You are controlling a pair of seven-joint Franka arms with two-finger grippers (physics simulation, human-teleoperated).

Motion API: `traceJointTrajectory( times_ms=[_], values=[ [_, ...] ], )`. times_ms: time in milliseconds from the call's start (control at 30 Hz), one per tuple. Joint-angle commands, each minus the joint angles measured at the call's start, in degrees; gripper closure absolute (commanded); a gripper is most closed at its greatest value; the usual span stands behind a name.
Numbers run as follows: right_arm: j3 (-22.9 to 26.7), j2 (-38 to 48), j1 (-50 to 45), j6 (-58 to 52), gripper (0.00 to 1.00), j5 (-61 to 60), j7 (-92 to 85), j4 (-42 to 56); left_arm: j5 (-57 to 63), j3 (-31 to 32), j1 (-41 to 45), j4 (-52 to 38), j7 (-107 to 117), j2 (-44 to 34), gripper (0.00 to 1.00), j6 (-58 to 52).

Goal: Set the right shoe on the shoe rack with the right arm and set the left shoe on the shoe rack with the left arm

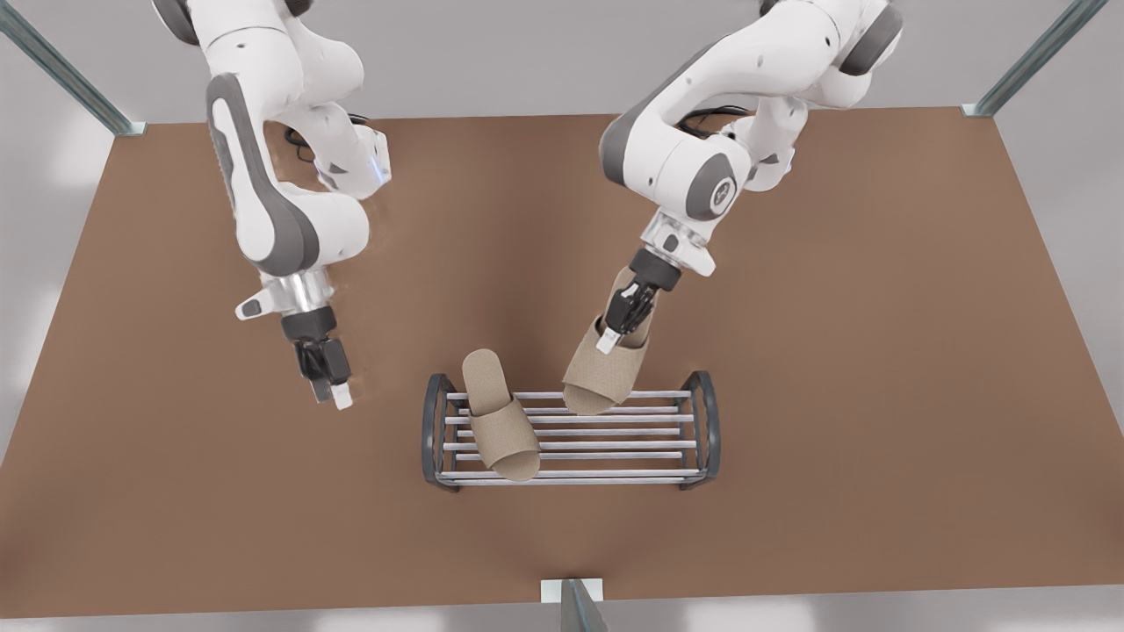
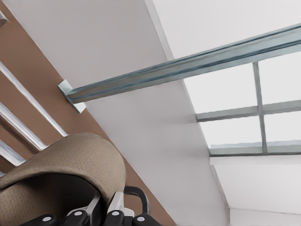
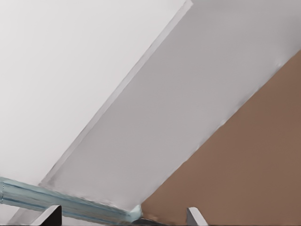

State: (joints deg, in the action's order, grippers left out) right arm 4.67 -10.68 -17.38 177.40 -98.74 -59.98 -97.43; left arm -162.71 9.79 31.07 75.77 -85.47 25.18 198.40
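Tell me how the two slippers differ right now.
The slipper on the front view's left lies flat across the shoe rack bars, free of any gripper; the slipper on the front view's right is tilted, toe down at the rack's back edge. The left gripper is shut on that one, while the right gripper hangs open, apart from both. Both are tan, open-toed.

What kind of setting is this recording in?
Likely a simulated lab workcell, not a home: a bare brown tabletop framed by metal struts, with only a low silver-barred shoe rack and two beige slippers.
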Motion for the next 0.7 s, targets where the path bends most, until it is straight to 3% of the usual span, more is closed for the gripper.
traceJointTrajectory(
  times_ms=[0,100,200,267,433,500,533,567,667],
  values=[
    [6.5,0.13,3.23,-74.28,0.0,82.82,57.69,14.36,1.7,-5.75,4.87,-4.22,14.01,4.35,0.79,1.64],
    [6.67,0.58,5.43,-80.45,0.0,88.19,54.36,12.7,1.87,-5.92,3.56,-4.13,14.72,6.37,0.79,1.37],
    [5.35,0.4,6.39,-79.58,0.0,91.62,54.62,8.65,2.22,-8.3,3.55,-4.22,14.72,8.75,0.79,-0.12],
    [5.35,0.4,8.15,-80.37,0.04,92.67,54.62,9.36,2.22,-8.82,3.55,-4.66,14.72,9.71,0.79,-1.26],
    [5.26,-5.31,11.58,-86.08,0.02,95.92,57.78,14.98,2.4,-9.09,4.35,-7.3,14.72,11.74,0.79,-1.35],
    [-5.28,-8.48,20.45,-87.22,0.02,97.42,57.96,19.11,2.49,-9.09,4.17,-7.3,14.72,12.17,0.79,-1.97],
    [-12.22,-7.95,24.93,-87.05,0.0,100.66,63.93,18.32,2.49,-9.09,4.08,-7.21,14.72,12.26,0.59,-1.97],
    [-13.64,-7.95,25.38,-87.14,0.0,102.69,64.9,18.32,2.4,-9.09,3.99,-7.21,14.81,12.26,0.35,-1.88],
    [-13.29,-7.95,25.38,-85.9,0.0,102.52,65.78,18.94,2.4,-9.09,3.82,-7.3,15.51,12.35,0.31,-1.79]
  ],
)
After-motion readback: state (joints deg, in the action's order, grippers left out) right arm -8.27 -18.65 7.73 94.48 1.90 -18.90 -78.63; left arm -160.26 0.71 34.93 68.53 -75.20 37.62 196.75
